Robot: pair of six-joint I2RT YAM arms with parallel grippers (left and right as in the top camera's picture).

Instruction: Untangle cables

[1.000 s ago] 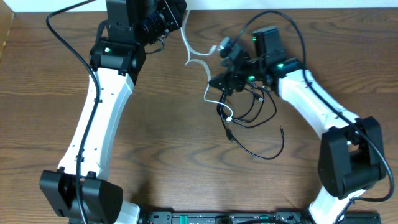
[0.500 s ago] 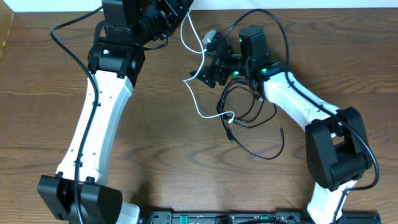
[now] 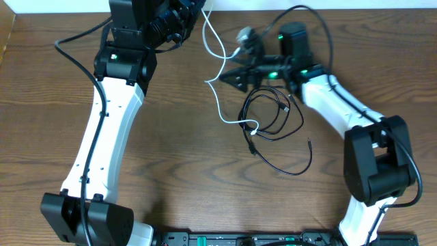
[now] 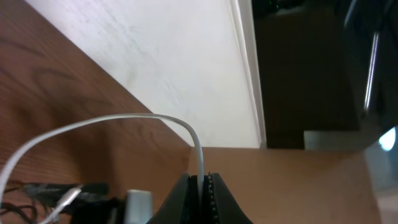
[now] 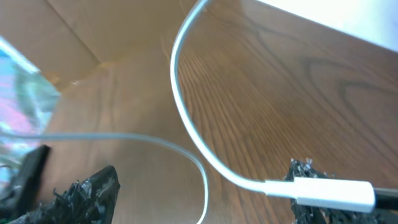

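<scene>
The white cable point(image 3: 217, 96) runs from my left gripper point(image 3: 196, 9) at the far table edge down in a wavy line to the black cable point(image 3: 273, 117), which lies in loops at centre right. The left gripper point(image 4: 203, 182) is shut on the white cable point(image 4: 124, 119). My right gripper point(image 3: 236, 71) is beside the white cable's upper bend. In the right wrist view its fingers point(image 5: 199, 193) are wide apart; the white cable point(image 5: 184, 118) curves between them, and its white plug point(image 5: 333, 193) lies against the right finger.
The black cable's free end point(image 3: 310, 143) trails toward the right front. A white wall strip point(image 3: 68, 5) borders the far table edge. The left arm point(image 3: 109, 130) spans the left side, the right arm point(image 3: 341, 109) the right side.
The left gripper has risen slightly, with the white cable still in much the same wavy line. The right gripper has moved up and left from the black loops to the white cable's bend.
</scene>
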